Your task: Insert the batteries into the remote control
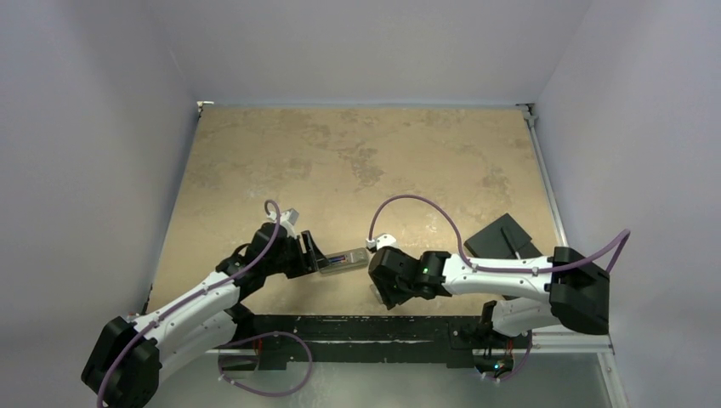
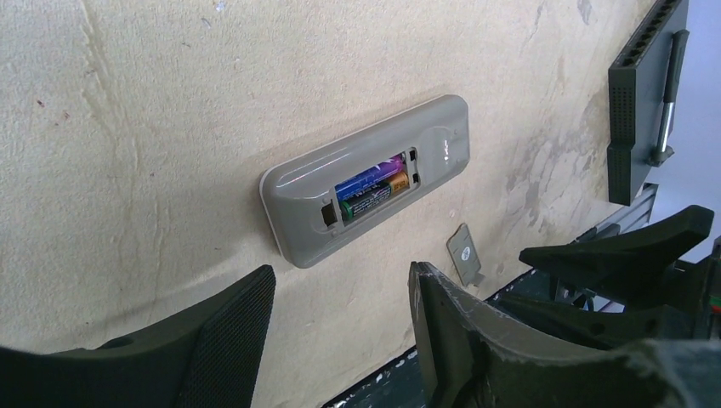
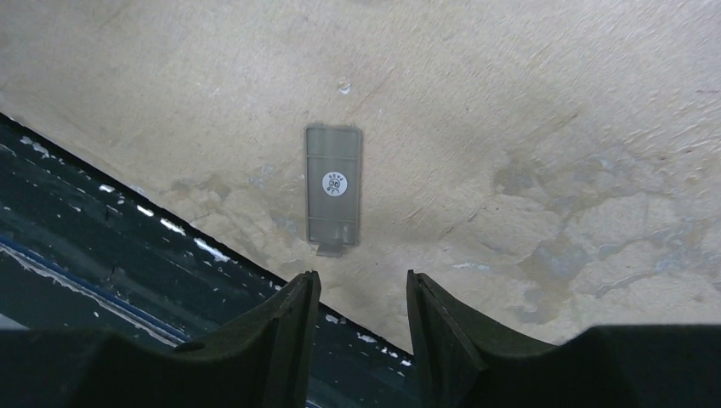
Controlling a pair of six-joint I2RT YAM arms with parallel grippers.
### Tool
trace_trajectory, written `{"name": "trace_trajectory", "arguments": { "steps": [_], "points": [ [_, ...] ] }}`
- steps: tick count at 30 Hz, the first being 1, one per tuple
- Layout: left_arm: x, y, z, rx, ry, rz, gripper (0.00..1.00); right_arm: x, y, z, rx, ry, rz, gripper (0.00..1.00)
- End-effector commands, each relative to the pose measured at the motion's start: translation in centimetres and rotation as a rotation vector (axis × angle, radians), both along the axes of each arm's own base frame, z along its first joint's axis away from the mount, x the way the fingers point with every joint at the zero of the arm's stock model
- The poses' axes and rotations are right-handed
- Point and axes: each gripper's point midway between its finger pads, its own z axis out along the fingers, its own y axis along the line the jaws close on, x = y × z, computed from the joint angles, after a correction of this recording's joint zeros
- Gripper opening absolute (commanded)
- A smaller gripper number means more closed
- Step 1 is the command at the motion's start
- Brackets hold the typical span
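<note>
Batteries (image 2: 372, 189) seated in remote control (image 2: 302, 191), ahead of left gripper (image 2: 340, 272), jaws parted, empty; centre cover (image 3: 332, 183) between parted jaws of right gripper (image 3: 361, 279) before closing.

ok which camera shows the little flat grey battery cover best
The right wrist view: the small flat grey plastic cover lies centred and whole on the table, its round sticker facing up. The left wrist view catches it small and slanted. In the top view I cannot make it out.
</note>
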Motion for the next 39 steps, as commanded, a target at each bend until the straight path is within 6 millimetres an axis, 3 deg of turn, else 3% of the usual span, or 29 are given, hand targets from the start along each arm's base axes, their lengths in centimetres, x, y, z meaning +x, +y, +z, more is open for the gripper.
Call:
{"name": "trace_trajectory", "arguments": {
  "steps": [1,12,30,39],
  "points": [
    [0.4,-0.5,1.4,-0.02,-0.033,-0.019,0.59,-0.6,1.4,0.5,0.083,0.023,-0.004,0.5],
    [0.0,-0.2,0.8,-0.013,-0.021,-0.016,0.59,-1.0,2.2,-0.3,0.082,0.035,0.005,0.5],
    [-0.1,-0.1,0.3,-0.004,-0.017,-0.018,0.6,-0.8,2.7,-1.6,0.008,0.013,0.002,0.36],
    [-0.3,-0.1,0.3,-0.002,-0.013,-0.023,0.6,-0.5,2.8,-1.3,0.01,-0.004,-0.012,0.34]
  ]
}}
